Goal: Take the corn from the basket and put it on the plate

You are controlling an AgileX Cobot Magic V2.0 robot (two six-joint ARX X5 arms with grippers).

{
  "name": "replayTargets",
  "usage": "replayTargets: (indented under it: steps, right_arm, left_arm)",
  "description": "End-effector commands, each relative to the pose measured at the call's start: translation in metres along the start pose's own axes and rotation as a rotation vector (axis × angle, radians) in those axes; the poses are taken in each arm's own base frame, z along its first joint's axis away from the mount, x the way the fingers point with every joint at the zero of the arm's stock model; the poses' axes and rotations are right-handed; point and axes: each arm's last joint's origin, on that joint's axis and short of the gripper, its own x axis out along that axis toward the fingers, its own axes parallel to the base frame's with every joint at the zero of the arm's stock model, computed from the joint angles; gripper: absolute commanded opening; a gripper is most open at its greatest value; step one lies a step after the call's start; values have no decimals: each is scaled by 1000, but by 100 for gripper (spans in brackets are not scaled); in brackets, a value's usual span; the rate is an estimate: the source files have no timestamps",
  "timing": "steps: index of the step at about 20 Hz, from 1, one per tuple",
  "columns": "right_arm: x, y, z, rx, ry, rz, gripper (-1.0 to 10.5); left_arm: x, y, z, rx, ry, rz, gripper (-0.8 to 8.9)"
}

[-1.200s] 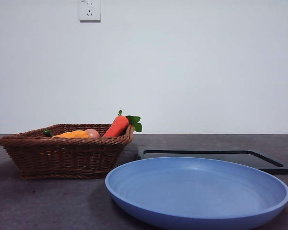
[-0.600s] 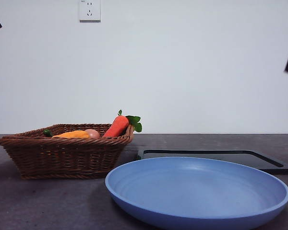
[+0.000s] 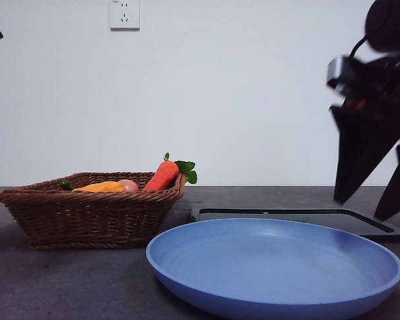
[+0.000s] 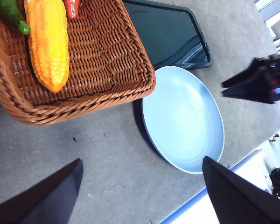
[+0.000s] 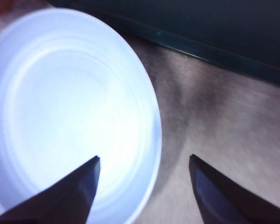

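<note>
Your corn (image 4: 47, 43) lies untouched in the basket (image 4: 107, 65). Since half a second ago your right gripper (image 3: 368, 200) has dropped in beside the plate (image 3: 273, 267), jaws spread wide, holding nothing. Your left gripper (image 4: 142, 186) hovers open, empty.

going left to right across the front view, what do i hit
basket → corn → egg-like ball → carrot → plate → right end effector, open, at the right edge above the tray
</note>
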Motion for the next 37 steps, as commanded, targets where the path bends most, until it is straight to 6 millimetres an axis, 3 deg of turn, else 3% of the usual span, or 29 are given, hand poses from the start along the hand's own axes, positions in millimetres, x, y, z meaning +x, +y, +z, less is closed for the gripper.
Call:
replayTargets:
  steps: [1,5,12,18,22,26,33,37]
  right_arm:
    - [13,0,7,-20,21,-13,277]
    - [31,-3,8,-24,72,-17,204]
    - [38,-5,10,-22,73,-17,3]
    - [30,-3,10,-8,51,-13,2]
    - [0,9,9,-27,20,-8,2]
    - [-42,25,8,-68,-50,-1,2]
    - [-116,52,8,-138,-265,12,2]
    - [-141,62,8,-166,-349,19,2]
  left_arm:
    - [-1,-2,4,15,-13,-8,417]
    - [-1,-2,4,15,-13,-8,417]
    - [-1,-2,4,17,-15,-7,417]
    - [-3,-4,11,31,-36,50,417]
    - [-3,-10,27,57,-42,114,416]
    - [15,-13,49,90,8,172,416]
    - [83,-9,84,203,170,341,416]
    - [127,-2,93,245,279,426,416]
